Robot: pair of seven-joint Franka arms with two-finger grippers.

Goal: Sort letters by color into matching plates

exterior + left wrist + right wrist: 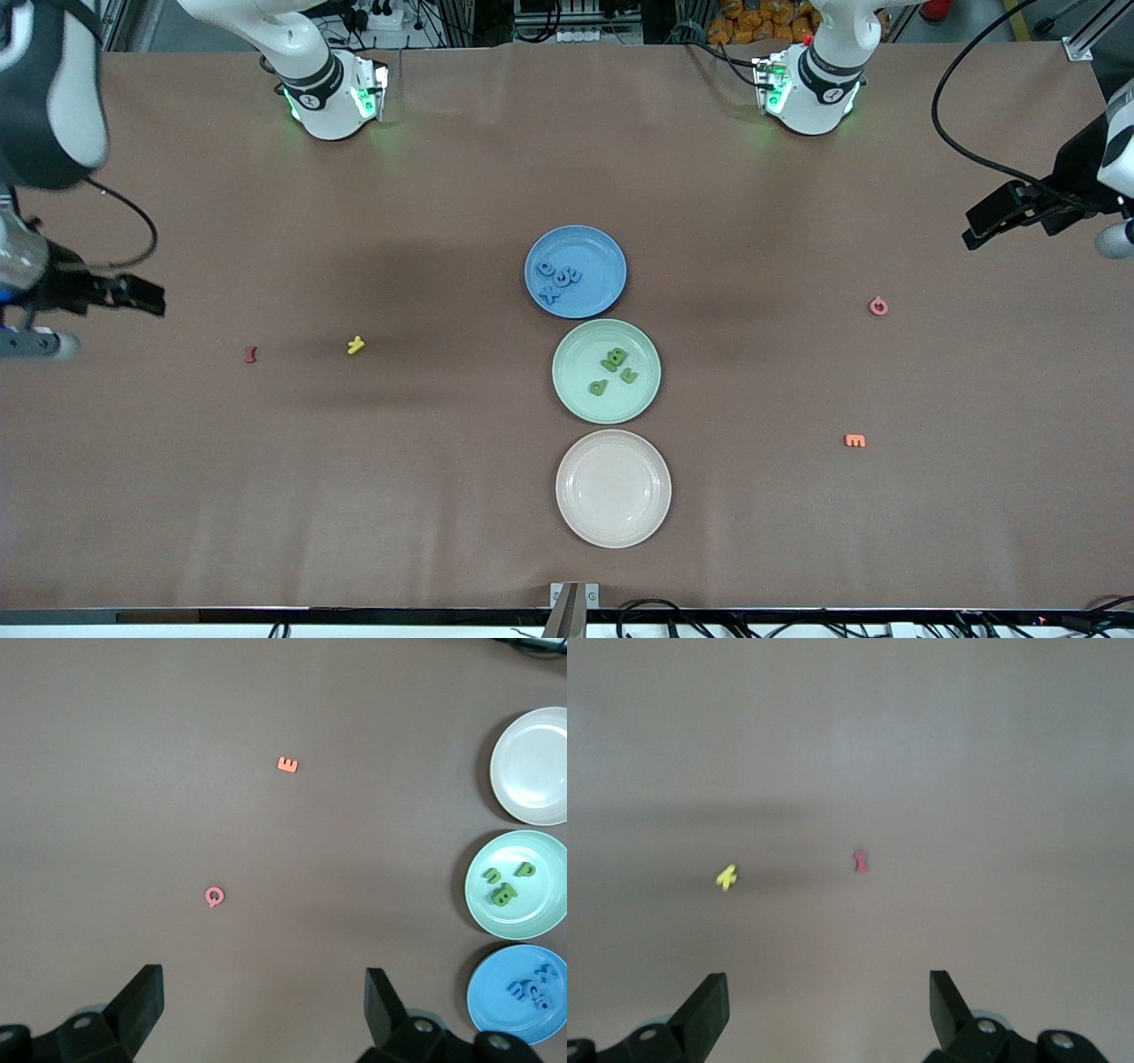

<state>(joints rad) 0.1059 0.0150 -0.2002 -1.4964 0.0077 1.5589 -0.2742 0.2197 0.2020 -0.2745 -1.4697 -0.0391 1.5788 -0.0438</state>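
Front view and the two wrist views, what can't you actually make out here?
- Blue letters on the blue plate: overlapping, too small to read in the front or left wrist view.
- Red piece: blurred in the right wrist view, tiny in front; character unclear.
- Right pincer and left pincer: the front view's edges cut off their arms.
- Wrist views: the bottom edge cuts off each pincer's body, leaving only open fingers.

Orange letter [287,765] "E" (pink [213,896] "Q")
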